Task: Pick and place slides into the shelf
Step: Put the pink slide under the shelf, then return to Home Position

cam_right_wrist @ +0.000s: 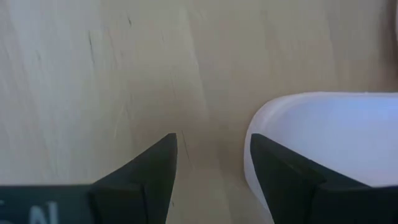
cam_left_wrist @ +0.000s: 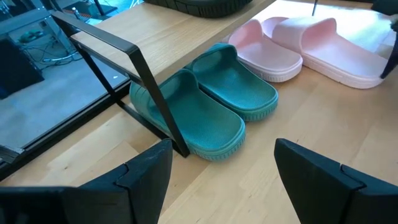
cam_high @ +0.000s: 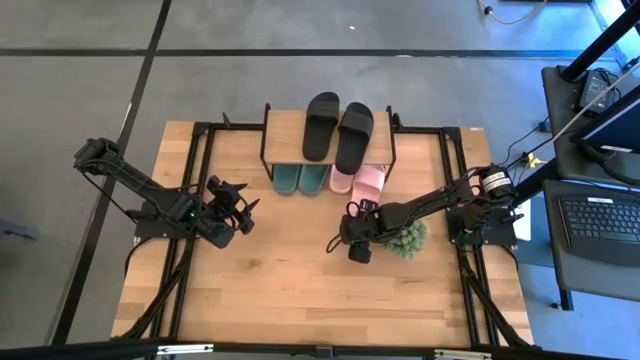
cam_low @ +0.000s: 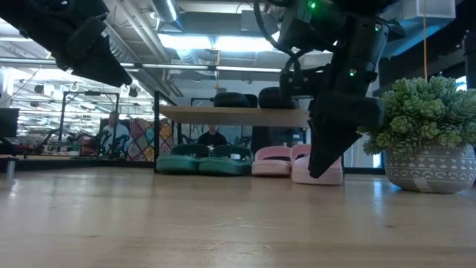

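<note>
The shelf (cam_high: 290,135) stands at the table's far middle. The black slides (cam_high: 338,130) lie side by side on its plank top. Under it, the dark green slides (cam_left_wrist: 214,102) and the pink slides (cam_left_wrist: 311,46) rest on their soles on the table, and the right pink slide pokes out toward the near side. My left gripper (cam_left_wrist: 224,149) is open, hovering left of the shelf and facing the green pair. My right gripper (cam_high: 352,245) is open and points down just near of the pink pair, with a pale rounded rim (cam_right_wrist: 329,137) beside one finger.
A round spiky green plant in a patterned pot (cam_high: 408,238) stands right beside my right gripper, toward the table's right edge. The shelf's black metal leg (cam_left_wrist: 155,93) crosses in front of the green slides. Bare wooden tabletop (cam_high: 300,290) stretches along the near side.
</note>
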Robot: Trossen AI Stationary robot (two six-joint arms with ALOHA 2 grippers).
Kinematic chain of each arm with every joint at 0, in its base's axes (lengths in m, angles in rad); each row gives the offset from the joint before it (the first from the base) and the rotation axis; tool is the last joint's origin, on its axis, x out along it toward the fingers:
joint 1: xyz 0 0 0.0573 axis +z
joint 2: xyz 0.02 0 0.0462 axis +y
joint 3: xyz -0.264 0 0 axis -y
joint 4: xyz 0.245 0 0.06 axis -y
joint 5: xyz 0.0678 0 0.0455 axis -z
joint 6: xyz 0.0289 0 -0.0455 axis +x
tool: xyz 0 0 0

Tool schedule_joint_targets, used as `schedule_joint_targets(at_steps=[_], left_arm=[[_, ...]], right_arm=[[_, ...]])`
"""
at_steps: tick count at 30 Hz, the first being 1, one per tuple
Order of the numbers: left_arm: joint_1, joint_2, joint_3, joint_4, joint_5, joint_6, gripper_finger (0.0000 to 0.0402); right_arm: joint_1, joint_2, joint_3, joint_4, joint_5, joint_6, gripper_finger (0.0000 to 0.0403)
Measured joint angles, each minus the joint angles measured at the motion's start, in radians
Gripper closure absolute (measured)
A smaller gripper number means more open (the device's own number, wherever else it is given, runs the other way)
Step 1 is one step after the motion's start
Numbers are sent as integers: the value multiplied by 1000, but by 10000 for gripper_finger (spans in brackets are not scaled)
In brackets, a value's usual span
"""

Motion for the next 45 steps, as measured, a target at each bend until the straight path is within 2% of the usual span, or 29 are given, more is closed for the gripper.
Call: schedule_joint_targets(at_steps=[6,15,33,39,45], left_arm=[[0,0,0,0,0,0,128],[0,0,0,0,0,-1,128],[0,0,0,0,0,-1,128],[0,0,0,0,0,-1,128],[0,0,0,1,17,-1,128]], right_arm=[[-7,0,1,-6,13,0,195],[-50,2,-1,-106,157,-12,195],[-203,2,-1,-69,150,-164,195],[-191,2,10,-78,147,-164,195],[-121,2,121,-146,143,-166,195]])
